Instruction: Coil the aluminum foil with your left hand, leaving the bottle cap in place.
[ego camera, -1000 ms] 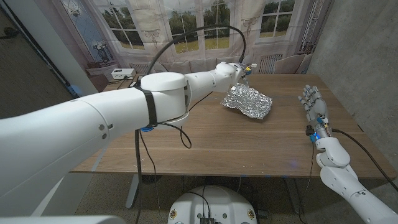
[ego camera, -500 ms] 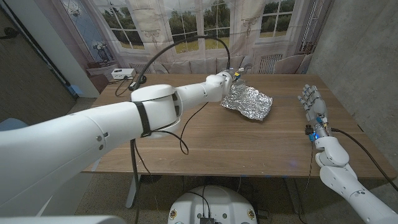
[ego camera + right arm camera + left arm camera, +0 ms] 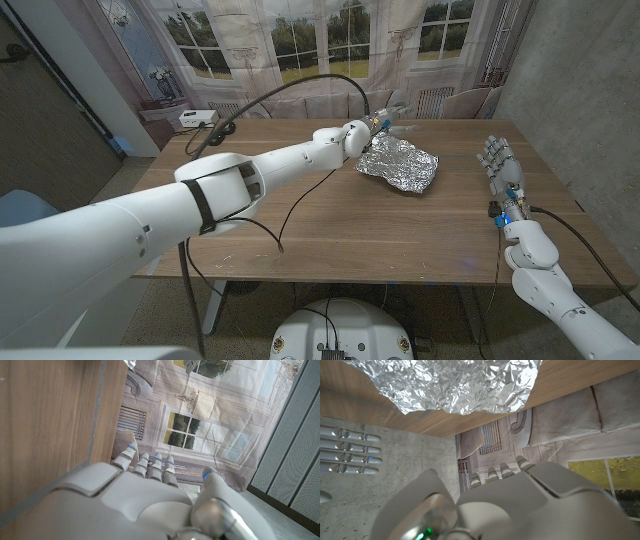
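A crumpled sheet of aluminum foil (image 3: 400, 163) lies on the wooden table (image 3: 330, 220), right of centre and toward the far side. My left arm reaches across the table, and my left hand (image 3: 383, 120) hovers at the foil's far left edge. In the left wrist view the foil (image 3: 460, 385) lies beyond my left hand (image 3: 530, 500), apart from the fingertips (image 3: 495, 472), which hold nothing. My right hand (image 3: 503, 165) is held level near the table's right edge with its fingers apart and nothing in it; it shows also in the right wrist view (image 3: 145, 495).
A black cable (image 3: 300, 85) arcs above my left forearm. A white box (image 3: 195, 117) sits at the table's far left corner. Bare wood stretches between the foil and the near edge. A grey wall (image 3: 570, 80) stands to the right.
My left arm has swung toward the left, with the hand shifting slightly along the foil's far edge. The foil and my right hand have stayed put.
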`<state>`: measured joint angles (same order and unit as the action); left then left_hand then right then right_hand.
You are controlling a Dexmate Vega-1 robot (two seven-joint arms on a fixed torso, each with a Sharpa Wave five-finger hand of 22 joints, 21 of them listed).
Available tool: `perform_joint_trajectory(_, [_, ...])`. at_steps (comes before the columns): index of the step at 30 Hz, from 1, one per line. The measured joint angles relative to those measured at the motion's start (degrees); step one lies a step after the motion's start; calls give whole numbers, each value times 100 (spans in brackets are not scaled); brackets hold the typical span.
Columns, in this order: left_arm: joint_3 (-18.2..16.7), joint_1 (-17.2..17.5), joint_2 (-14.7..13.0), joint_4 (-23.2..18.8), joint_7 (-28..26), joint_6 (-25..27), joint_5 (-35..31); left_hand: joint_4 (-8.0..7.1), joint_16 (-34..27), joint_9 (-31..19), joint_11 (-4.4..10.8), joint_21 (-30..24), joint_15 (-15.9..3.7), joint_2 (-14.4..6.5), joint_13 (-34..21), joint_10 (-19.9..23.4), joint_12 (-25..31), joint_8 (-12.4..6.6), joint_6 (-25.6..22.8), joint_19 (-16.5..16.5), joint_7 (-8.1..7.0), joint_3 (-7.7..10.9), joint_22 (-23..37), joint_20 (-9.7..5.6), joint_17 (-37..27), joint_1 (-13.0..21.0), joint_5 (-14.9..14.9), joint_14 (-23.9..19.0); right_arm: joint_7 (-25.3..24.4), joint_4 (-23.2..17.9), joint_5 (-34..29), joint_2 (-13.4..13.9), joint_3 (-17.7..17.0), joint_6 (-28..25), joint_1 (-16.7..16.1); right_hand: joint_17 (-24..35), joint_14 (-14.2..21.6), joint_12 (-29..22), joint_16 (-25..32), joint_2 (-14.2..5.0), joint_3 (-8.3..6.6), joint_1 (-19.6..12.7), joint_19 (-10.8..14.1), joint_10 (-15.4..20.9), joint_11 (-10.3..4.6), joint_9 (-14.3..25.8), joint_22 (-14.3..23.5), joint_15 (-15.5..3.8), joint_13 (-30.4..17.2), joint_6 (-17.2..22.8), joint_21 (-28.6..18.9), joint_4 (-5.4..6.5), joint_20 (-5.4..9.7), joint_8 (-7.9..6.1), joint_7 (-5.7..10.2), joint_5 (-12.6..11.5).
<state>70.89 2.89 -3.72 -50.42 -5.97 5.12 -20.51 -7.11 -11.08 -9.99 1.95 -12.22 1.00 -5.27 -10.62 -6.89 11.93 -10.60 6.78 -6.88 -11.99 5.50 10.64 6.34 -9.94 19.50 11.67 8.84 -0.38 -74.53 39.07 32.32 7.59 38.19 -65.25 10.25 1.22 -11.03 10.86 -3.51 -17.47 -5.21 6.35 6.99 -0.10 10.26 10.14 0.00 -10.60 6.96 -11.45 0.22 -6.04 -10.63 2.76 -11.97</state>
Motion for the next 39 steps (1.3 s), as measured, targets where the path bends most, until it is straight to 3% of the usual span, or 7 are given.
perform_joint_trajectory(6, [-26, 61, -89, -178, 7, 117, -431, 486, -90, -79, -165, -102, 285, 98, -163, 285, 174, -110, -351, 488, -46, 139, 29, 552, -70, 427, -23, -627, -25, -89, -15, -10, 0, 0, -77, 0, 0, 0, 0, 0, 0, 0, 0, 0, 0, 0, 0, 0, -22, 0, 0, 0, 0, 0, 0, 0])
perform_joint_trajectory(7, [-63, 280, -377, -875, -2, 219, -582, 676, -90, -113, -176, -137, 326, 73, -229, 297, 225, -159, -416, 546, -45, 252, 53, 600, -96, 658, -23, -681, -104, -115, -52, -14, -1, 0, -97, 0, 0, 0, 0, 0, 0, 0, 0, 0, 0, 0, 0, 0, -22, 0, 0, 0, 0, 0, 0, 0])
perform_joint_trajectory(11, [-63, 280, -377, -875, -137, 473, -897, 1472, -325, -374, -139, -493, 208, -198, -732, 711, 794, -543, -981, 1320, -42, 944, 228, 595, -314, 1658, 350, -1431, -104, -210, -52, -16, -8, 0, -160, 0, 2, 0, 0, 0, 0, 0, 0, -1, 0, 0, 0, -1, -22, 0, 0, 0, 0, 0, 0, 0])
perform_joint_trajectory(13, [-83, 566, -553, -1411, -272, 674, -1130, 1606, -477, -539, -94, -682, 86, -283, -1087, 872, 1147, -817, -1350, 1671, -38, 1237, 315, 600, -524, 1970, 586, -1746, -180, -259, -87, -16, -10, 0, -190, 0, 32, 0, 0, 0, 0, 0, 0, -1, 0, 0, 0, -32, -22, 0, 0, 0, 0, 0, 0, 0])
perform_joint_trajectory(16, [-103, 674, -607, -1602, -327, 927, -1355, 1566, -508, -677, -139, -795, 178, 5, -1485, 695, 1399, -917, -1281, 1834, -32, 1225, 406, 603, -865, 1830, 618, -1613, -215, -328, -109, -16, -15, -9, -230, 0, 32, 0, 0, 0, 0, 0, 0, 0, 0, 0, 14, -32, -21, 0, 0, 0, 0, 0, 0, 0])
perform_joint_trajectory(24, [-130, 810, -645, -1915, 15, 1476, -1643, 1343, -328, -324, -29, -901, 142, 729, -1289, 673, 1240, -317, -612, 2442, -30, 718, 215, 607, -586, 978, -67, -1699, -292, -495, -160, 5, -28, -48, -338, 0, 32, 0, 0, 0, 0, 0, 0, -1, 0, 0, 14, -32, -21, 0, 0, 0, 0, 0, 0, 0])
perform_joint_trajectory(39, [-209, 856, -547, -1681, 458, 1332, -1409, 1035, 18, -36, 318, -478, -57, 811, -500, 1135, 764, -95, -985, 2564, -49, 312, -80, 610, -34, 297, 133, -1593, -390, -670, -219, 33, -100, -63, -504, 0, 93, 0, 0, 0, 0, 0, 0, 40, 41, 0, 13, 29, -21, 0, 0, 0, 0, 0, 0, 0])
